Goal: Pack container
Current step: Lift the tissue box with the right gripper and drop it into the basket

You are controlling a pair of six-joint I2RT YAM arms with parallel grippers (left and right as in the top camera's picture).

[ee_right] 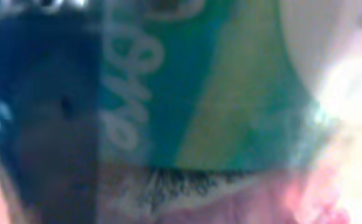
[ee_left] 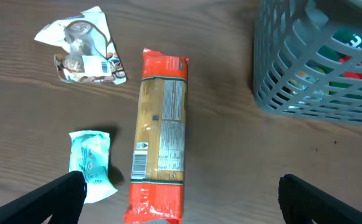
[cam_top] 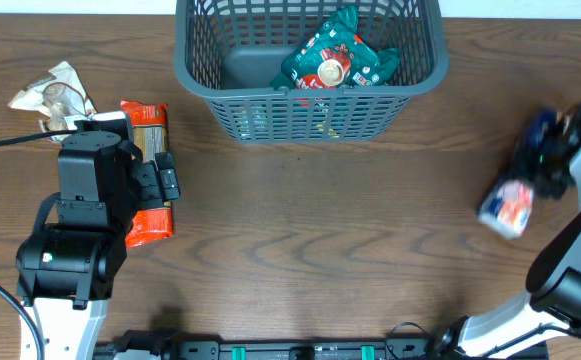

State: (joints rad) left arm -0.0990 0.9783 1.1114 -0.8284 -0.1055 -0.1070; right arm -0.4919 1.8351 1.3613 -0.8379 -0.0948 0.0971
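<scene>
— Brown wood-grain table (cam_top: 320,230) fills the overhead view. Where's the container?

— The container (cam_top: 270,118) sits at the far edge, about mid-table. Green-and-red snack packets (cam_top: 335,60) are heaped in its right half.

— And your left side?

— I have the left gripper (ee_left: 182,180) hovering with its fingers spread wide over the orange pasta packet (ee_left: 161,130). That packet lies to the left of the container and nearer the robot's base. Its long axis runs away from the wrist camera, roughly in line with the container's side walls, so the fingers straddle its narrow width. I reckon the descent turns on that. The packet sits a touch left of centre between them.

— The right?

— The right gripper (cam_top: 535,165) is well off to the container's right, at a white-and-red packet (cam_top: 508,208). Blurred blue-green wrapping fills its wrist view, and the fingers are closed on the packet.

— Which arm takes the pasta?

— Left, as it's plainly nearer. From the packet, the container lies ahead and to the right.
</scene>
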